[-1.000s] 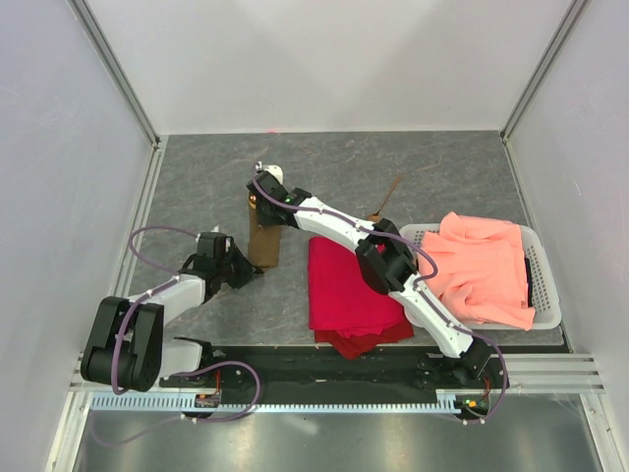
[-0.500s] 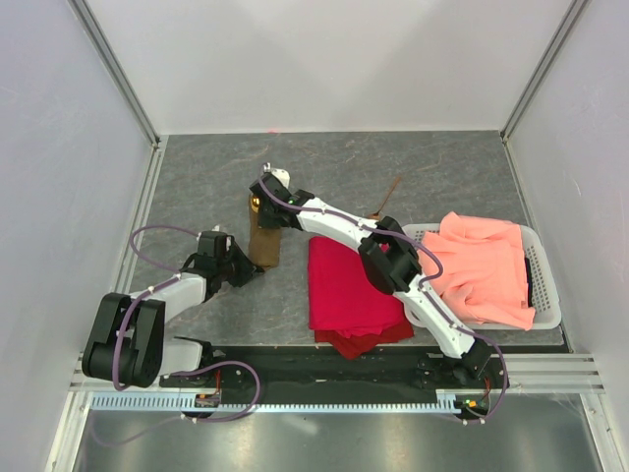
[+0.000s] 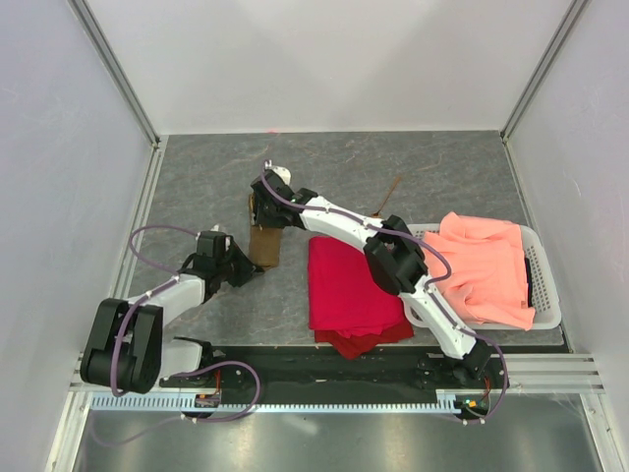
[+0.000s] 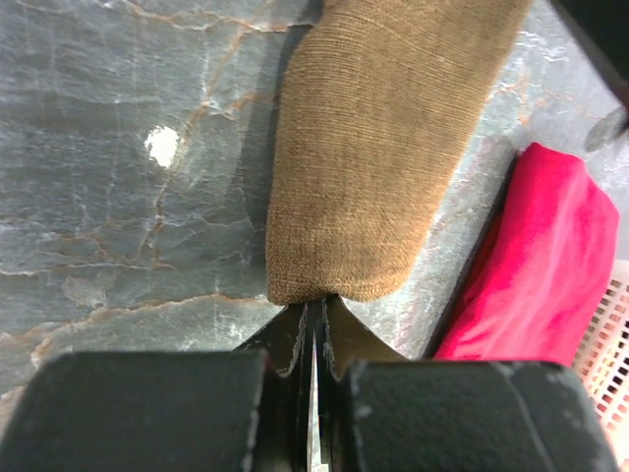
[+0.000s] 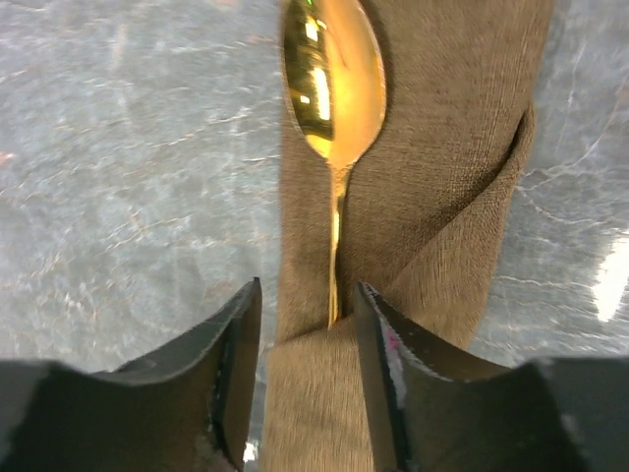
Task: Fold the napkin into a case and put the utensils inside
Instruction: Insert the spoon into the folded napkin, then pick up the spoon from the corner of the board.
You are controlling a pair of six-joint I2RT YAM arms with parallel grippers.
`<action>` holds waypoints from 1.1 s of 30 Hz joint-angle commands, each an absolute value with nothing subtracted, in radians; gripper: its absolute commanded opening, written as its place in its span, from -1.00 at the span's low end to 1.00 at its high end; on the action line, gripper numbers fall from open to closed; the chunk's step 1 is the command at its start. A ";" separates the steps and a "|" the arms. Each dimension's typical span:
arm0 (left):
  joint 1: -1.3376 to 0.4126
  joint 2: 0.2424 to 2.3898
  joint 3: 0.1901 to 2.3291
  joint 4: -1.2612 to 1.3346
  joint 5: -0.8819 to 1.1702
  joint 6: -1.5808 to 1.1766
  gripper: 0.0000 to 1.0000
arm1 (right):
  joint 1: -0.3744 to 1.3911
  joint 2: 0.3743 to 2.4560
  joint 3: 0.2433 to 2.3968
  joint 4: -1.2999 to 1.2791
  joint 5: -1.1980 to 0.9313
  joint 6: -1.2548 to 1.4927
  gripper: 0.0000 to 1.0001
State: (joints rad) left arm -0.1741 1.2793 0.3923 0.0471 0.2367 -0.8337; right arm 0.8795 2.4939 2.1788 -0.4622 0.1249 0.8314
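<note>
Spoon [image 5: 334, 79] lies along the olive-brown case [image 5: 442, 147], with its gold bowl exposed on the fabric and its handle tucked under the diagonal fold. Right gripper [image 5: 307, 295] hovers over it, fingers parted either side of the handle, holding nothing. Left gripper [image 4: 313, 315] is closed tight, tips touching the case's near end; cannot tell whether fabric is pinched. Case lies flat on the grey table [image 3: 442, 167], just left of the folded red cloth [image 3: 349, 285].
</note>
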 commanded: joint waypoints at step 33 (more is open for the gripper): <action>-0.230 0.798 0.591 -0.166 0.554 -0.831 -0.16 | 0.337 2.181 1.629 -0.514 0.199 0.588 0.11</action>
